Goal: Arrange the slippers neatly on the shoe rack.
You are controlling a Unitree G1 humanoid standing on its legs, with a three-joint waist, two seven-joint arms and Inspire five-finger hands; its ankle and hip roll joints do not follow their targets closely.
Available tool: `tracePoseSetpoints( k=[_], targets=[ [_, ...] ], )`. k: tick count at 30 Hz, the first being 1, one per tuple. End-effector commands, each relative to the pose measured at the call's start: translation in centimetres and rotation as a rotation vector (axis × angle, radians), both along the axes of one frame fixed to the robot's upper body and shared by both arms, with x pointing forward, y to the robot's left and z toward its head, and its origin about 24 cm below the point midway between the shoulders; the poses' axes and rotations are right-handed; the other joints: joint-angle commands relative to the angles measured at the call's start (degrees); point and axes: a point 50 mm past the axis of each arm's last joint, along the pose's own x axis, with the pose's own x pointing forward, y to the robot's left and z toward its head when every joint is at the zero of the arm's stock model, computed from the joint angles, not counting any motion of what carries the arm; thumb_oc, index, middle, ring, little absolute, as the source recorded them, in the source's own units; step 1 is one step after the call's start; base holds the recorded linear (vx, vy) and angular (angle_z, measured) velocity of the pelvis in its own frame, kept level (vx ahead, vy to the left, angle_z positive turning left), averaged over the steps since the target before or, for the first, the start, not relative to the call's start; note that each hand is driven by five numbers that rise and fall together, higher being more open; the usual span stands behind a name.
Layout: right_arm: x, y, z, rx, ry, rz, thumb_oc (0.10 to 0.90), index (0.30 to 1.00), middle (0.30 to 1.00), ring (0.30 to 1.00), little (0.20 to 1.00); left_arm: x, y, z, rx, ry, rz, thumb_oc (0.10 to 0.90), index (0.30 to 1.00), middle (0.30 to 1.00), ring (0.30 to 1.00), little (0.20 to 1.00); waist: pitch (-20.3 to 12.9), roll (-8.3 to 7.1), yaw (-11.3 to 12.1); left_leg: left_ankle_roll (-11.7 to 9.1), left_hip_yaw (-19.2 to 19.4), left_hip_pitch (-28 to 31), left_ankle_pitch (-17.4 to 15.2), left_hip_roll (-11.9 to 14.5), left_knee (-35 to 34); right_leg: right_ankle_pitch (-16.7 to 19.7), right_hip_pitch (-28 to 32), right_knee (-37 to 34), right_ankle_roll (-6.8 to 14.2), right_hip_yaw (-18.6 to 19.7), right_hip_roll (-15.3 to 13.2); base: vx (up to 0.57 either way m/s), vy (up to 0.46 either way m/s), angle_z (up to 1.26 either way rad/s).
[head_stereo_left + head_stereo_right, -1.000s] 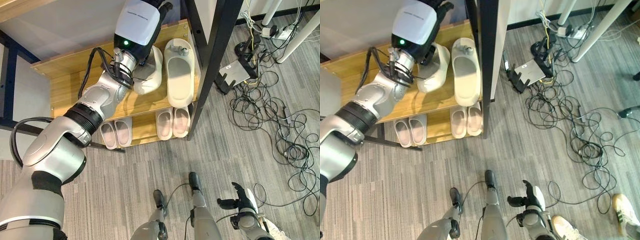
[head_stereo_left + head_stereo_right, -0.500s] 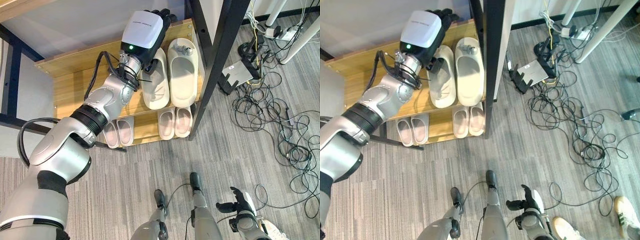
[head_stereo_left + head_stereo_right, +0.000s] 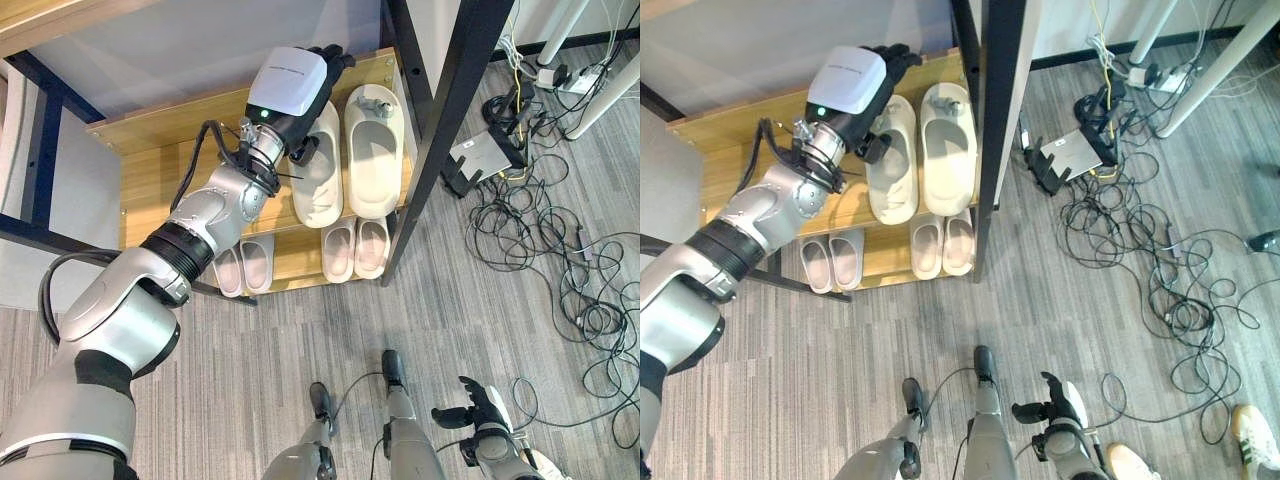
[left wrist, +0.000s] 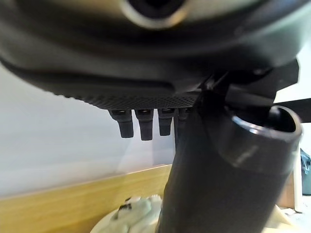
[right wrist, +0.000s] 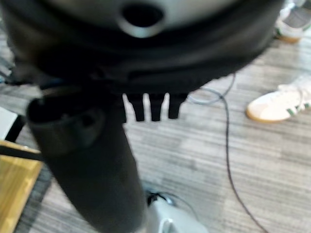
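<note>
Now two large cream slippers lie side by side on the upper shelf of the wooden shoe rack, toes pointing toward the back. One large slipper sits directly under and just in front of the left hand; its twin, the second large slipper, lies just beside it, on the far side from the hand's thumb, close to the black upright post.

On the lower shelf two pairs of small slippers stand in a row: one small pair nearer the arm, another small pair under the large ones.

As a judgement, the task looks nearly finished: both large slippers seem parallel and aligned, and what is left is mainly for the hand to let go and draw away, perhaps after a slight nudge.

From the left wrist view the fingers hang fairly straight and relaxed, the thumb apart from them, above the slipper's toe end rather than curled round it.

Low beside the robot, the right hand hangs idle over the grey floor, fingers loosely extended, holding nothing. Loose cables sprawl across the floor beyond the rack.
</note>
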Motion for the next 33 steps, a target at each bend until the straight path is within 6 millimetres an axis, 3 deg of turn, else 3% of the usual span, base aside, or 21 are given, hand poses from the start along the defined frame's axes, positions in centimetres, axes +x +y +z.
tracePoseSetpoints(
  k=[1, 8, 13, 16, 25, 28, 30, 32, 33],
  targets=[
    [-2.6, -2.9, -0.1, -0.06, 0.069, -0.075, 0.8, 0.9, 0.9, 0.9, 0.9, -0.4, 2.3, 5.3, -0.13, -0.14, 0.025, 0.8, 0.9, 0.9, 0.9, 0.9, -2.29, -0.48, 1.98, -1.26, -5.72, -3.52, -2.92, 0.89, 0.18, -6.12, 3.27, 1.96, 8.05, -3.29, -7.55, 0.0, 0.0, 0.0],
    [-3.5, -2.9, -0.5, -0.052, 0.108, -0.088, 0.8, 0.9, 0.9, 0.9, 0.9, -1.0, 3.5, 3.0, -0.298, -0.055, -0.04, 0.8, 0.9, 0.9, 0.9, 0.9, -2.77, -0.2, 2.67, -1.3, -5.8, -2.36, -3.02, 0.94, 0.18, -6.46, 4.41, 2.14, 8.01, -3.54, -7.73, 0.0, 0.0, 0.0],
    [-4.0, -2.6, -0.9, -0.041, 0.131, -0.104, 0.8, 0.9, 0.9, 0.9, 0.9, -2.7, 4.8, 0.9, -0.481, -0.043, -0.123, 0.8, 0.9, 0.9, 0.9, 0.9, -4.12, -0.19, 3.47, -1.47, -6.19, -0.24, -3.36, 1.05, 0.18, -7.03, 7.07, 2.05, 7.87, -4.27, -7.9, 0.04, -0.009, 0.01],
    [-4.2, -3.6, -0.5, -0.066, 0.125, -0.131, 0.8, 0.9, 0.9, 0.9, 0.9, -3.7, 5.9, 0.0, -0.524, -0.029, -0.148, 0.8, 0.9, 0.9, 0.9, 0.9, -4.96, -0.33, 3.96, -1.6, -6.52, 1.41, -3.64, 1.02, 0.18, -7.24, 9.01, 1.83, 7.81, -4.94, -7.78, 0.05, -0.013, 0.1],
    [-7.3, -3.0, -1.9, -0.029, 0.236, -0.138, 0.8, 0.9, 0.9, 0.9, 0.9, -7.0, 8.1, -3.6, -0.717, 0.113, -0.255, 0.8, 0.9, 0.9, 0.9, 0.9, -6.97, -0.96, 5.38, -1.81, -7.78, 6.3, -3.96, 1.16, 0.18, -8.07, 15.46, 0.87, 7.43, -7.42, -7.1, 0.05, -0.039, 0.13],
    [-8.5, -2.5, -2.5, 0.012, 0.278, -0.169, 0.8, 0.9, 0.9, 0.9, 0.9, -9.9, 10.8, -6.5, -0.869, 0.204, -0.275, 0.8, 0.9, 0.9, 0.9, 0.9, -8.63, -2.07, 7.33, -2.13, -8.48, 9.11, -4.07, 1.73, 0.18, -8.96, 18.84, 0.74, 7.0, -8.82, -6.08, 0.04, -0.072, 0.05],
    [-8.6, -2.4, -2.6, 0.017, 0.285, -0.169, 0.8, 0.9, 0.9, 0.9, 0.9, -10.7, 11.4, -6.8, -0.855, 0.221, -0.276, 0.8, 0.9, 0.9, 0.9, 0.9, -8.98, -2.18, 7.63, -2.17, -8.64, 9.74, -4.17, 1.87, 0.18, -9.11, 19.52, 0.7, 6.93, -9.02, -5.86, 0.04, -0.048, 0.04],
    [-9.2, -2.2, -2.8, 0.023, 0.311, -0.155, 0.8, 0.9, 0.9, 0.9, 0.9, -12.3, 12.4, -8.3, -0.937, 0.297, -0.286, 0.8, 0.9, 0.9, 0.9, 0.9, -9.82, -2.58, 8.27, -2.27, -8.93, 11.28, -4.38, 2.28, 0.18, -9.52, 21.34, 0.56, 6.69, -9.58, -5.43, 0.05, -0.071, 0.18],
    [-10.0, -1.7, -3.2, 0.032, 0.339, -0.131, 0.8, 0.9, 0.9, 0.9, 0.9, -14.1, 13.8, -9.9, -1.038, 0.383, -0.293, 0.8, 0.9, 0.9, 0.9, 0.9, -10.91, -2.96, 9.53, -2.41, -9.34, 12.59, -4.65, 2.66, 0.18, -10.25, 23.14, 0.43, 6.51, -10.27, -4.9, 0.02, -0.07, 0.23]
  ],
)
